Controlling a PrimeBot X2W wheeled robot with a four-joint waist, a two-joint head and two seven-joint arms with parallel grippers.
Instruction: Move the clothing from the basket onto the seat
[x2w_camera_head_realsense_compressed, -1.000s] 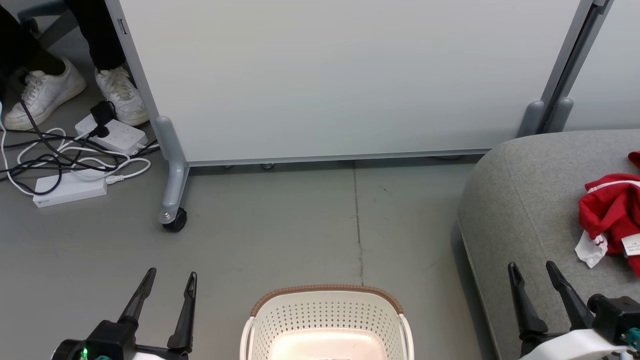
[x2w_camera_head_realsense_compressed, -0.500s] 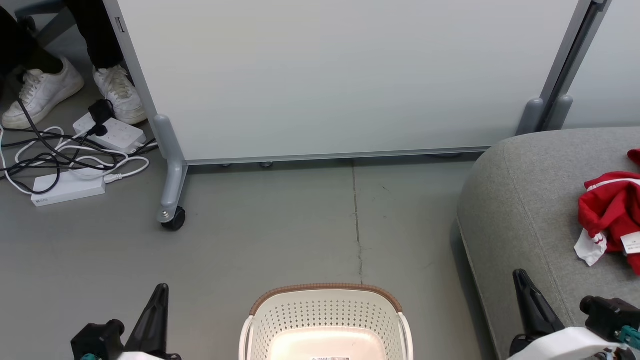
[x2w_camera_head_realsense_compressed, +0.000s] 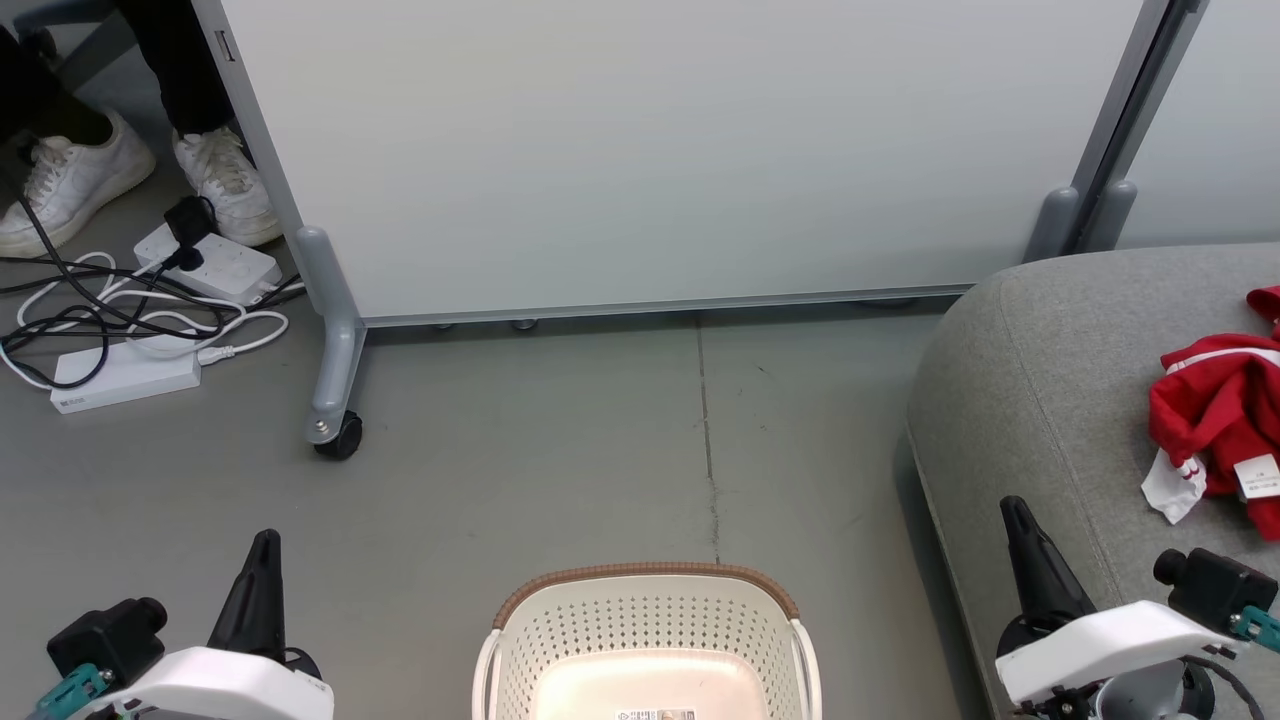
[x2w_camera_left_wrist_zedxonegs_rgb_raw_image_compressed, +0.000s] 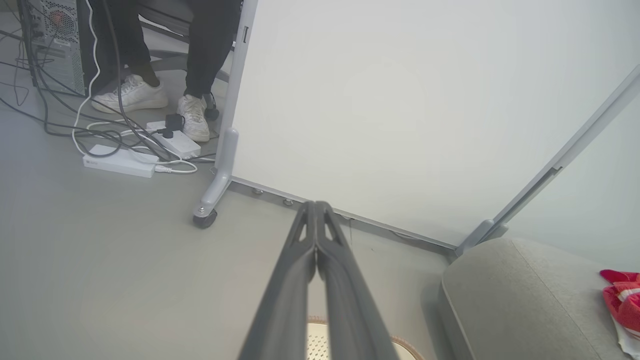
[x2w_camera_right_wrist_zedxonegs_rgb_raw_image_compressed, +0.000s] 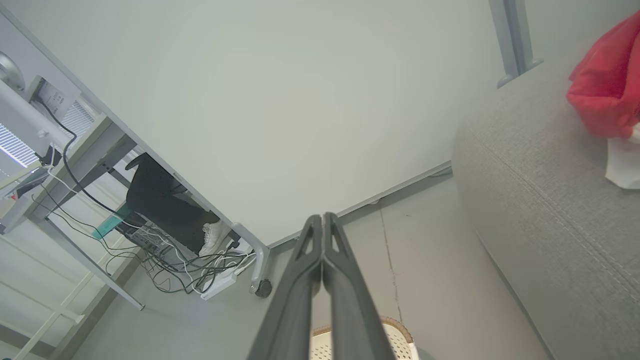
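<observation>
The clothing (x2w_camera_head_realsense_compressed: 1215, 420) lies bunched on the seat (x2w_camera_head_realsense_compressed: 1040, 400). The basket (x2w_camera_head_realsense_compressed: 645, 573) stands on the floor, and the part of its base in view is bare. We judge the fabric light, soft and limp. It will drape and slip, so we take hold at a raised fold, not at a label. The left gripper (x2w_camera_head_realsense_compressed: 265, 540) and the right gripper (x2w_camera_head_realsense_compressed: 1010, 506) hold nothing, fingers pressed together. One second earlier both pairs stood apart; the clothing has not shifted.
</observation>
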